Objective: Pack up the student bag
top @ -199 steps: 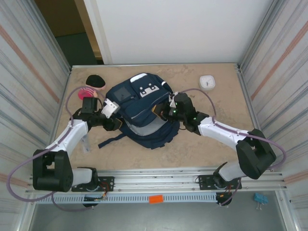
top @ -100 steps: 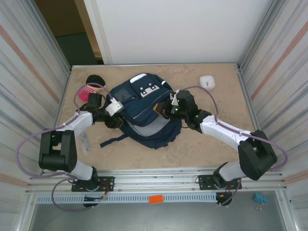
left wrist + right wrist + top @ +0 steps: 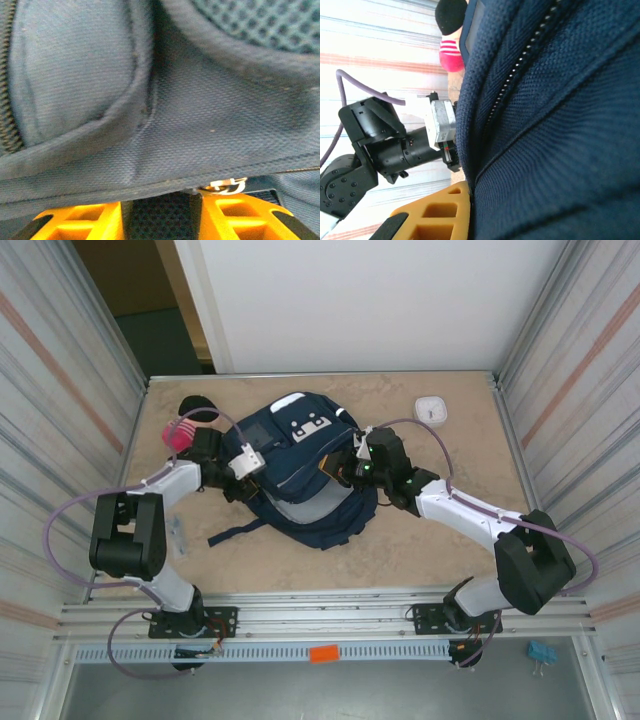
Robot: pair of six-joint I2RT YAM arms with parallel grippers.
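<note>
The student bag (image 3: 300,452), navy with a white patch on its front pocket, lies in the middle of the table, straps trailing toward the near left. My left gripper (image 3: 243,483) is pressed into the bag's left side. In the left wrist view its orange fingers (image 3: 80,222) stand either side of dark mesh fabric, under a seam with a metal zipper ring (image 3: 225,186). My right gripper (image 3: 342,470) is at the bag's right edge. One of its orange fingers (image 3: 440,212) lies tight against a fabric fold beside a zipper (image 3: 520,65); the other is hidden.
A black rounded item (image 3: 197,406) and a pink striped item (image 3: 180,433) lie at the far left by the left arm. A small white box (image 3: 432,409) sits at the far right. A small grey piece (image 3: 175,532) lies near left. Metal walls close both sides.
The left arm has swung its elbow back and its gripper has moved down along the bag's left side. The right gripper and the bag have barely moved.
</note>
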